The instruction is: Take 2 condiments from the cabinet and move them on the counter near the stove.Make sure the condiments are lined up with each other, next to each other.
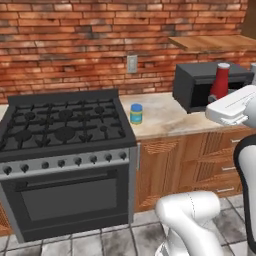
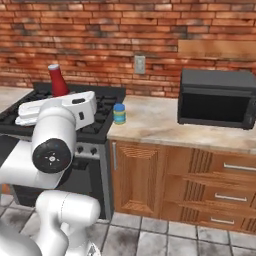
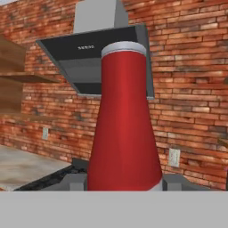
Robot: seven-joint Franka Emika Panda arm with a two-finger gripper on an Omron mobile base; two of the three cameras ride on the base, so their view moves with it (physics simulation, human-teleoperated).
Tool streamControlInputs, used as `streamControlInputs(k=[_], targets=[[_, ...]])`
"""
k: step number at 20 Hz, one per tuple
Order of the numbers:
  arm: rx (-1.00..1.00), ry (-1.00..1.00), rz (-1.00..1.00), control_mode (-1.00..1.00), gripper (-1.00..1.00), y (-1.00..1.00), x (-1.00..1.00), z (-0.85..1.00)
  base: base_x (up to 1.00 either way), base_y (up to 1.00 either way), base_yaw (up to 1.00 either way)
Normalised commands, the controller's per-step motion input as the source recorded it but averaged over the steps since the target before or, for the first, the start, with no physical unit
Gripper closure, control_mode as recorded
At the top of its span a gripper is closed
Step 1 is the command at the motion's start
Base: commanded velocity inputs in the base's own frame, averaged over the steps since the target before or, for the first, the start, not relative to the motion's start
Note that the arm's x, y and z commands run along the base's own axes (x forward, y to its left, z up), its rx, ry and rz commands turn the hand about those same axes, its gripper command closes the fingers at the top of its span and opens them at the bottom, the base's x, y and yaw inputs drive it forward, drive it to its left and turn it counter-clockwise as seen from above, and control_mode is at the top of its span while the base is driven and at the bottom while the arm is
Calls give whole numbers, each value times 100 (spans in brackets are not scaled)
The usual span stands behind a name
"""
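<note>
- The claw (image 3: 124, 189) is pressed together on the red bottle (image 3: 124, 129), pinching it low on its wider base; the hand view looks straight up the bottle's tapered body to its pale cap.
- In both base views the red bottle (image 1: 219, 82) stands upright above the white hand, held in the air and resting on nothing.
- From the left base view it shows against the dark microwave (image 1: 200, 85); from the right base view the red bottle (image 2: 58, 80) shows against the stove (image 2: 102, 107). Its exact spot over the counter cannot be fixed from these alone.
- The squat jar (image 1: 136, 114), with blue lid and yellow body, already stands on the counter (image 1: 165, 117) at its left end, just beside the stove's right edge and toward the front edge.
- The cabinet shelf (image 1: 212, 42) hangs above the microwave at the counter's right end.
- My reading: half the job is done, since one condiment is placed near the stove, and the second has been taken and is in hand.
- Left to do: set the red bottle down upright right beside the jar, in line with it, then release.
</note>
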Motion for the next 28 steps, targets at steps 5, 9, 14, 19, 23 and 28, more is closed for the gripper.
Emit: streamControlInputs(k=[5,9,14,19,23,28], targets=[[0,0,0,100,100,0,0,0,54,69,0],[0,0,0,100,100,0,0,0,67,51,0],[0,0,0,100,100,0,0,0,71,30,0],[0,0,0,100,100,0,0,0,69,31,0],[0,0,0,100,100,0,0,0,62,29,0],[0,0,0,100,100,0,0,0,60,26,0]])
